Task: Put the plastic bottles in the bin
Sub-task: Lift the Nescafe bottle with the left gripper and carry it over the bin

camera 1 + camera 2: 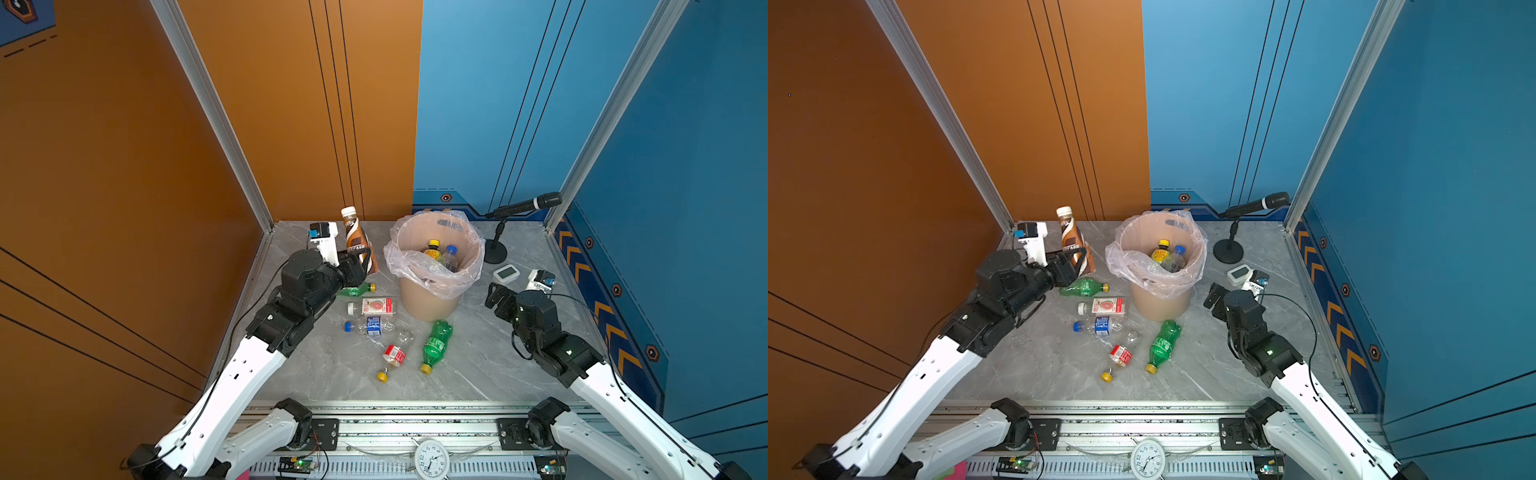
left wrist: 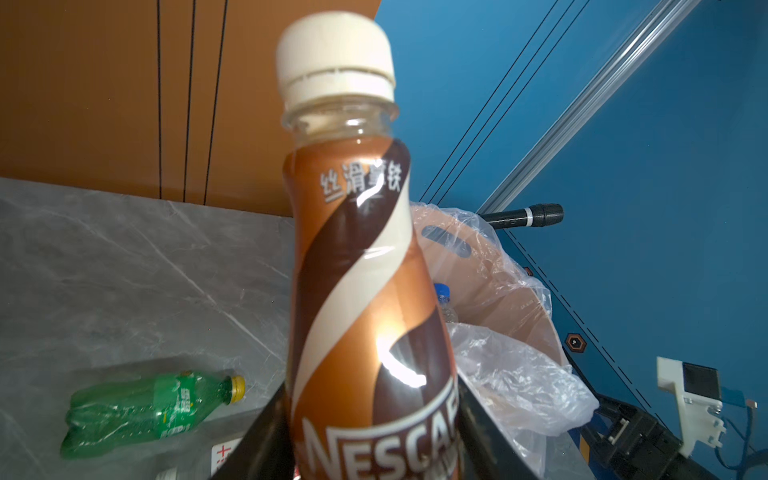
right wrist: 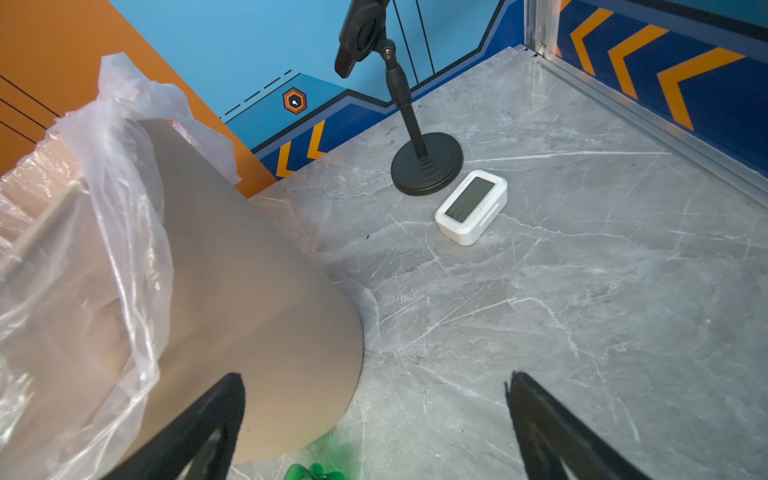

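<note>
Now, left end effector (image 1: 360, 260): clamped low on the upright coffee bottle (image 2: 357, 270), beside the bin (image 1: 428, 301).
Right end effector (image 3: 376, 395): jaws apart, empty, near the bin's wall.
Risk: such a low grip may let it tilt, catching the bag (image 1: 401, 264) at the rim.

The coffee bottle (image 2: 357, 291) has a swirl pattern of brown, dark brown and cream, with a white cap. The bin (image 1: 428, 305) is beige-pink, and its bag (image 1: 415, 272) is translucent pinkish. The green bottle (image 1: 436, 345) has a yellow cap. The clear bottle (image 1: 372, 326) has a blue cap and a blue label. The crushed bottle (image 1: 393, 356) has a red-and-white label and a yellow cap; its body is clear. The table (image 1: 478, 365) is grey marble with white veins.
</note>
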`<state>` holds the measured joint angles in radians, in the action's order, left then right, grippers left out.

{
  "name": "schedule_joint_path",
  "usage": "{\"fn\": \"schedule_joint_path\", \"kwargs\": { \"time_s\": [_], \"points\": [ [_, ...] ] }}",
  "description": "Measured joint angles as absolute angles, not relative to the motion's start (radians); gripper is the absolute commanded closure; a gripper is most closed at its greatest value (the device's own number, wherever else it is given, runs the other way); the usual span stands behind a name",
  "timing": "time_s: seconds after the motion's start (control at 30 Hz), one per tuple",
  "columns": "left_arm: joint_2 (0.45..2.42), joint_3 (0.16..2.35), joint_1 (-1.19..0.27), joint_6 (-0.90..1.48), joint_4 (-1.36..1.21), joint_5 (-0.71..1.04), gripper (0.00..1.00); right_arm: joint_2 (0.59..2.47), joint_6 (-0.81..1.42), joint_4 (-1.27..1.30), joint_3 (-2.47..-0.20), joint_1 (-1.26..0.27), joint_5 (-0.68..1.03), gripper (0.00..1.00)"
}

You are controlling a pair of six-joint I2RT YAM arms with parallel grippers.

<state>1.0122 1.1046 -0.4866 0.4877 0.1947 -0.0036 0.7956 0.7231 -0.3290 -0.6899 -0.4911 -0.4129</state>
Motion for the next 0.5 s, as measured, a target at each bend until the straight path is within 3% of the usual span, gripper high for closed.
{"fn": "schedule_joint_path", "kwargs": {
  "time_s": [0.5],
  "points": [
    [1.462,1.549,-0.554,0.329,0.127,0.063,0.50,0.743,0.723,-0.340,-0.686,-0.483,-0.396,0.00]
  ]
}}
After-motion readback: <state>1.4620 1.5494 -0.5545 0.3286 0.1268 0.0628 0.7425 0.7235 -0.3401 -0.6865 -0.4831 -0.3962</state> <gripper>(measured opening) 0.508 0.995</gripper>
